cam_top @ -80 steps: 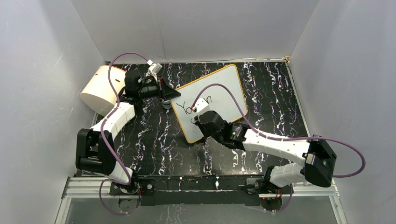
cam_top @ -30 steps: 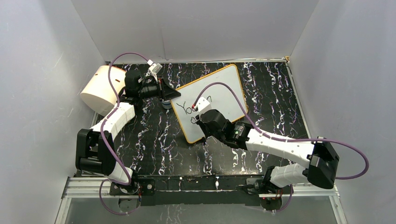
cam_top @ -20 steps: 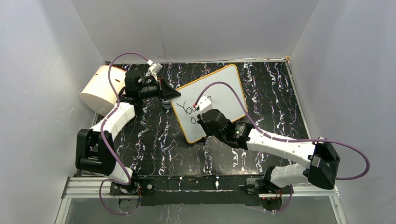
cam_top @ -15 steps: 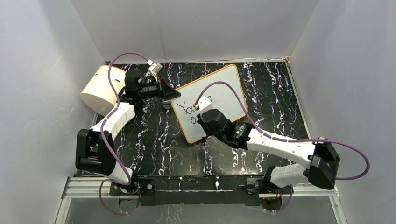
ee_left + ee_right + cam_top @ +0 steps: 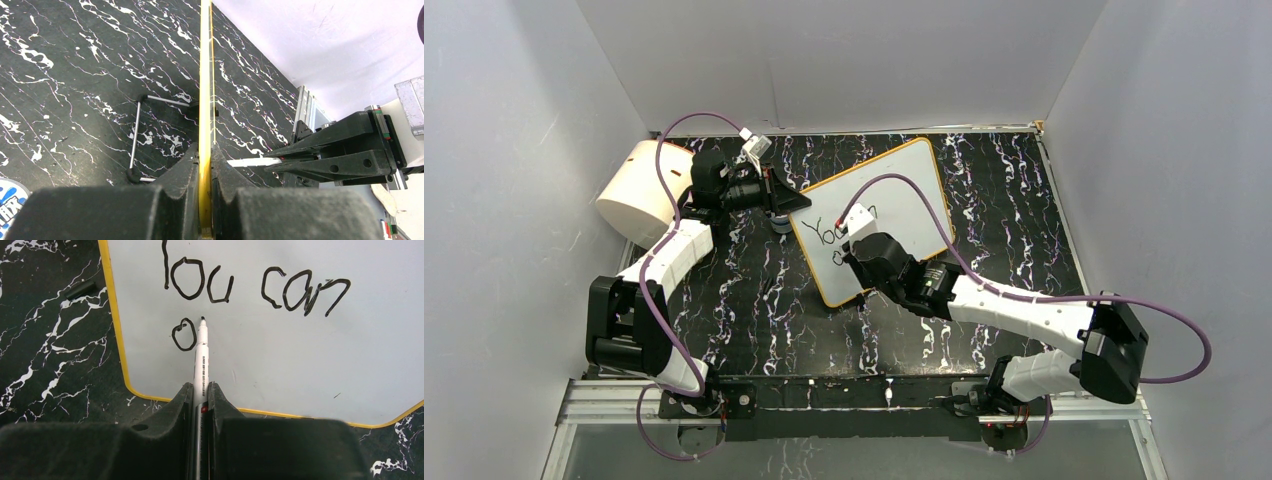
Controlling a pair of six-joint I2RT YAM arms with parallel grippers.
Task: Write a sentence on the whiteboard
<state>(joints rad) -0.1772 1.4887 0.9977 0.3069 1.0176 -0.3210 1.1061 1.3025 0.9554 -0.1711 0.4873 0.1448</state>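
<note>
Now the right fingers (image 5: pixel 176 412) pinch a white marker (image 5: pixel 201 365), its tip beside the sentence's (image 5: pixel 220 301) lone "o" (second line). The left fingers (image 5: pixel 177 175) clamp the whiteboard (image 5: pixel 914 185) rim, mid-frame on the tabletop (image 5: pixel 1014 200).

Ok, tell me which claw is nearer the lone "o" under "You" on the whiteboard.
Right. The right claw holds the marker, its tip just beside the "o". The left claw clamps the whiteboard at its rim, farther off.

Bright, even light; sharp; soft shadows
</note>
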